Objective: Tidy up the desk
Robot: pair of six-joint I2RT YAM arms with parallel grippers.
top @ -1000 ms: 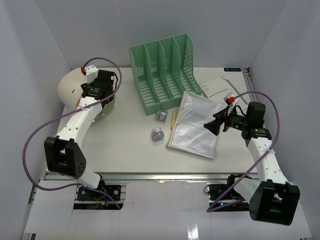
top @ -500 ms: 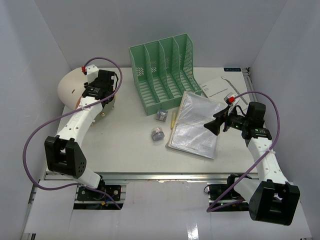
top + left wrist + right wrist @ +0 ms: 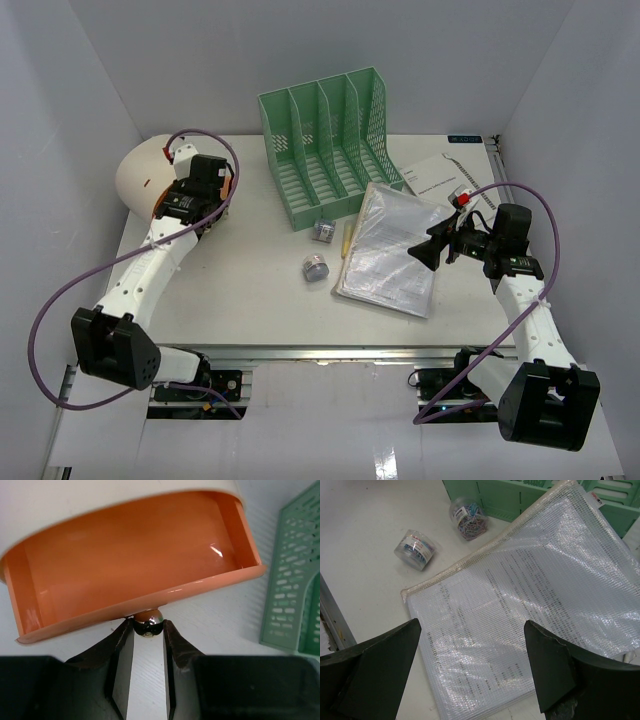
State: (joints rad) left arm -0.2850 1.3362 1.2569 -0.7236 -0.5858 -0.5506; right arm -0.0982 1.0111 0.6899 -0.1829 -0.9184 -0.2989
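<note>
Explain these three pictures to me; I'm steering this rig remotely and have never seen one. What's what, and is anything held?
Two robot arms with two-finger grippers face the desk. The overhead picture shows everything; the other two come from cameras on each wrist. On the desk lie a green file rack, a mesh document pouch, loose papers, two small clear tubs of clips and a round white-and-orange container. The left gripper pinches the container's shiny knob. The right gripper hangs open above the pouch, holding nothing.

bright even overhead light, faint soft shadows, glare spot on orange shell (image 3: 135,560), sheen across plastic pouch (image 3: 530,605)
</note>
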